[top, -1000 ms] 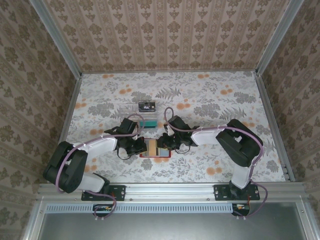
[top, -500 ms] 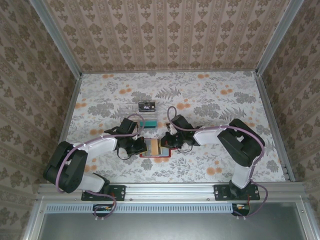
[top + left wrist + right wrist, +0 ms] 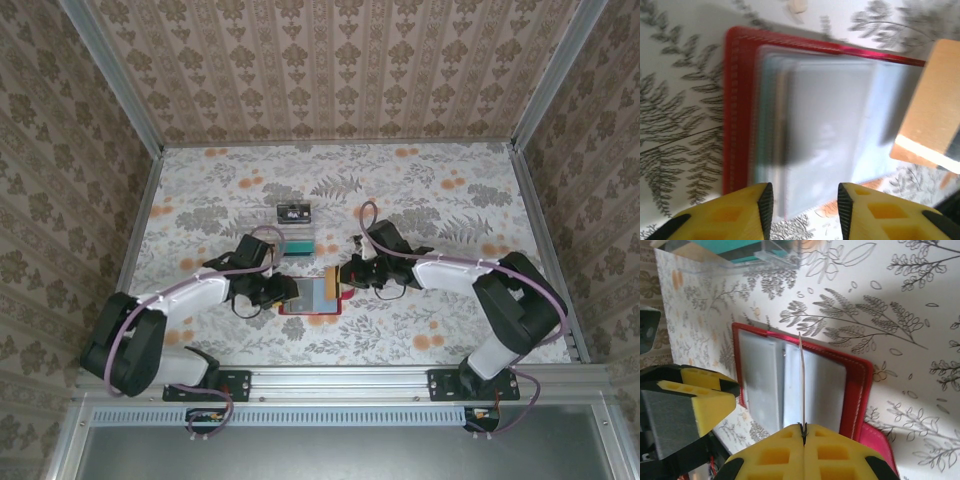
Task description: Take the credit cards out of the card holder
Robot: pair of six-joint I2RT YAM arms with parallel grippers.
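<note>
Credit card (image 3: 927, 110) above open card holder (image 3: 860, 385)

The right gripper (image 3: 802, 429), clamped on a tan credit card (image 3: 932, 110), has drawn back to the right edge of the card holder (image 3: 308, 297); the left gripper (image 3: 805, 197) has parted its jaws above it.

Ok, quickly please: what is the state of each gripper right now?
Left gripper: open, holding nothing, over the edge of the card holder.
Right gripper: closed on a thin card, seen edge-on.
</note>
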